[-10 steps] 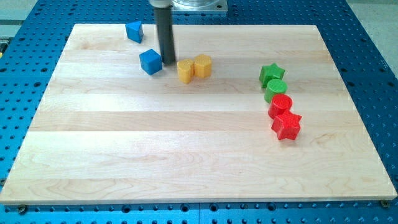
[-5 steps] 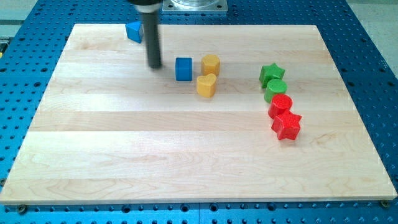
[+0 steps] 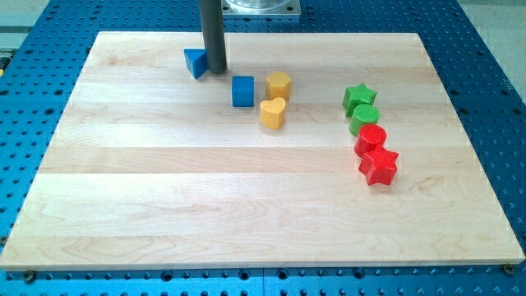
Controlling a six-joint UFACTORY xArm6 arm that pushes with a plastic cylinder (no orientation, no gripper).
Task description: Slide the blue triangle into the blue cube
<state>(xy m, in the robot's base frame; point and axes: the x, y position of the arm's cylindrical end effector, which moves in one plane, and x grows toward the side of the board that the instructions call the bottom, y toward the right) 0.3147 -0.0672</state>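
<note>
The blue triangle [image 3: 195, 62] lies near the view's top, left of centre. My tip [image 3: 217, 71] stands right against its right side, between it and the blue cube [image 3: 242, 91]. The cube sits a short way down and to the right of the tip, apart from the triangle. The rod rises straight up out of the view's top.
A yellow hexagonal block [image 3: 279, 85] and a yellow heart [image 3: 273, 113] sit just right of the blue cube. At the right, a green star [image 3: 359, 97], green cylinder [image 3: 364, 119], red cylinder [image 3: 371, 138] and red star [image 3: 378, 165] form a line. The wooden board [image 3: 164, 205] lies on a blue perforated table.
The blue cube was pushed right against the yellow blocks, spreading them. The tip then swung right and up, and now stands right of the triangle, which has shifted right and down.
</note>
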